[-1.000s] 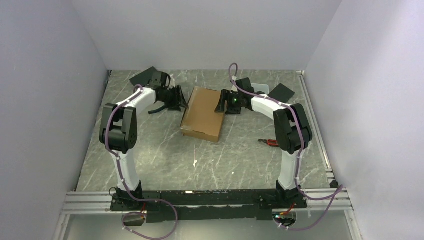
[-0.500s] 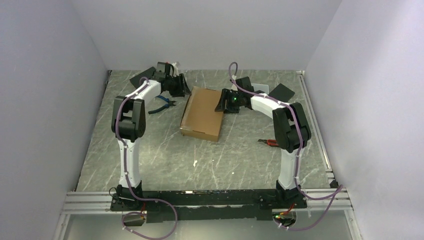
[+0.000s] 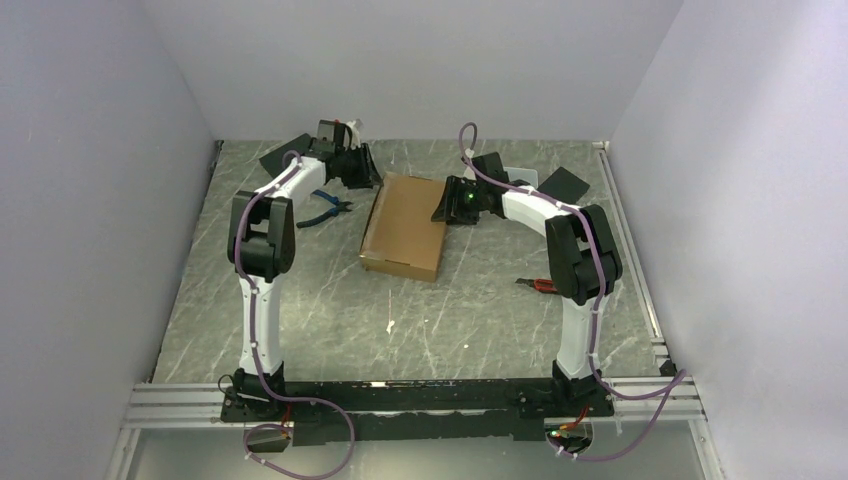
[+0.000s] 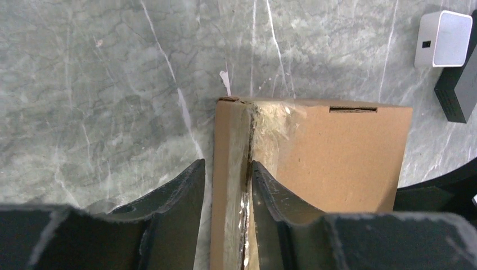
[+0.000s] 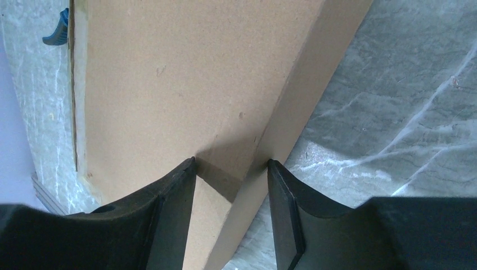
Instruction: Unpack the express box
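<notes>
Left gripper (image 4: 225,169) straddles the left long edge of the express box (image 3: 405,226), jaws narrow with a gap showing; right gripper (image 5: 232,163) brackets the opposite edge likewise, probably to pinch the lid. The box lies flat between them, lid facing up. Pliers (image 3: 325,210) lie left of the box, white case (image 4: 444,38) and black block (image 4: 458,84) off its far-right corner; nothing obstructs.

White arm links (image 3: 258,330), black joints (image 3: 262,240), purple cables (image 3: 463,140), green light (image 3: 468,198), black curved fingers (image 4: 169,197)
</notes>
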Robot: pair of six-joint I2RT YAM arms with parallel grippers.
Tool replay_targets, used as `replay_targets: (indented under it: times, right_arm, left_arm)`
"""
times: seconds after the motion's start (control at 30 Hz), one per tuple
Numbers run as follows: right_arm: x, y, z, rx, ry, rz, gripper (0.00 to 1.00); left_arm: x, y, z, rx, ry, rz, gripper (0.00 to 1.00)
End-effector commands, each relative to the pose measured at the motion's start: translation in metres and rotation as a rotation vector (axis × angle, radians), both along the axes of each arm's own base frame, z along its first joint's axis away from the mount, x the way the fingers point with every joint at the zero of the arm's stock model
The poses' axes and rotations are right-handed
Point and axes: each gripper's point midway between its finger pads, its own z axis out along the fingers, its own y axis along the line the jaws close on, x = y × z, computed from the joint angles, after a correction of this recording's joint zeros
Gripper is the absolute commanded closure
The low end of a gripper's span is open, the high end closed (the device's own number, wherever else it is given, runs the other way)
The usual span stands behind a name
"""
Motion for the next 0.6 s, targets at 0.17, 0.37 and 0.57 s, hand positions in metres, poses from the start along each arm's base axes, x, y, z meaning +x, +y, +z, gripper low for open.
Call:
replay_targets:
  times: [0.17,0.37,0.57]
  right_arm:
    - [0.007,-0.014,-0.021,-0.069,0.029,-0.073,0.64]
    - [0.004,-0.017,-0.027,-0.072,0.052,-0.088,0.65]
    - [0.003,-0.022,-0.032,-0.059,0.079,-0.115,0.68]
  left_arm:
    - [0.015,0.032,-0.019,0.161,-0.007,0.114,0.62]
    - [0.012,0.045,-0.032,0.271,0.003,0.112,0.61]
    - [0.006,0.054,-0.047,0.29,0.047,0.111,0.61]
